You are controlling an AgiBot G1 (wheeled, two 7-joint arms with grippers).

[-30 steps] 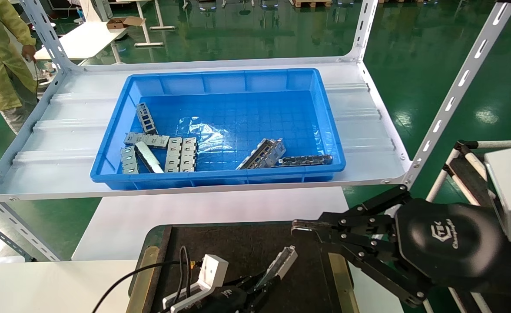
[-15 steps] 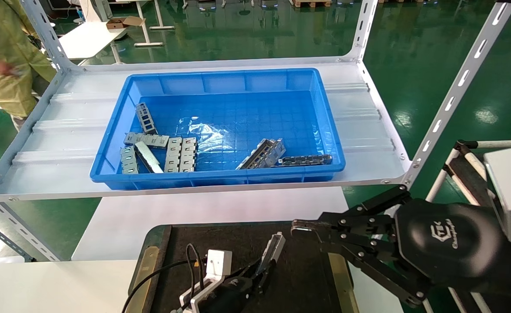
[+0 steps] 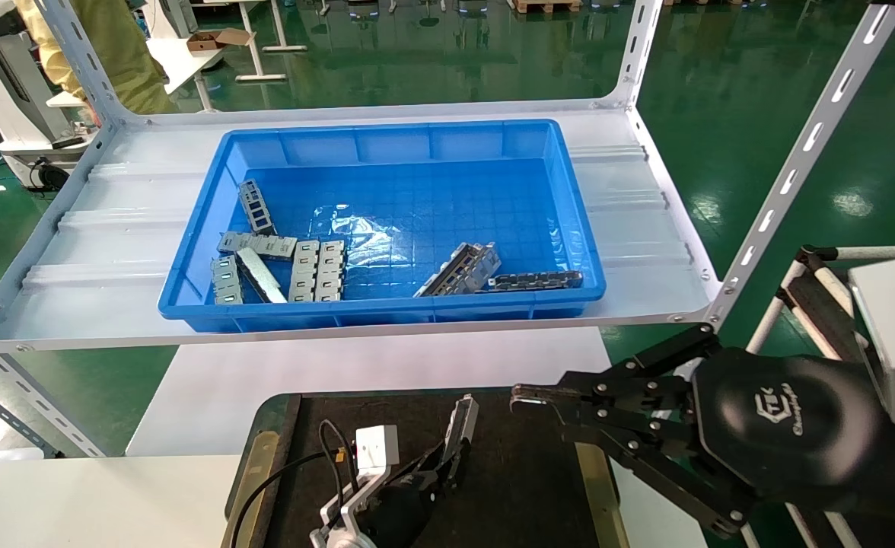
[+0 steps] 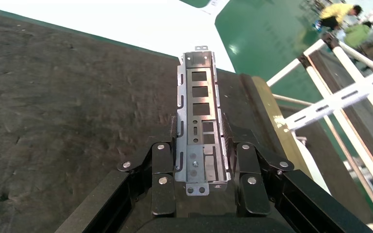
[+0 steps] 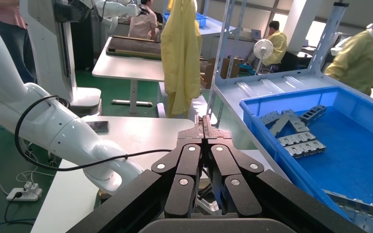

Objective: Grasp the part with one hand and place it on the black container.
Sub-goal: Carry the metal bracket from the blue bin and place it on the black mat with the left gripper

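My left gripper (image 3: pixel 447 455) is low over the black container (image 3: pixel 523 487) and shut on the part (image 3: pixel 461 425), a long silver-grey channel with rectangular cut-outs. In the left wrist view the part (image 4: pixel 200 104) sticks out forward between the two fingers (image 4: pixel 162 158), and the gripper (image 4: pixel 201 131) holds it just above the dark felt of the container (image 4: pixel 68 121). A brass-coloured side strip (image 4: pixel 272 116) runs beside it. My right gripper (image 3: pixel 527 397) is shut and empty, parked over the container's right edge; it also shows in the right wrist view (image 5: pixel 204 122).
A deep blue bin (image 3: pixel 386 308) on the white shelf (image 3: pixel 645 228) holds several more metal parts (image 3: pixel 463 268), flat plates (image 3: pixel 316 268) and a dark chain-like strip (image 3: pixel 533 280). White shelf posts (image 3: pixel 797 160) stand to the right. A person in yellow (image 3: pixel 120 46) is at the far left.
My left gripper has moved forward and to the left over the container with the part, and the part has turned more upright. The right arm has not moved. The person has walked on.
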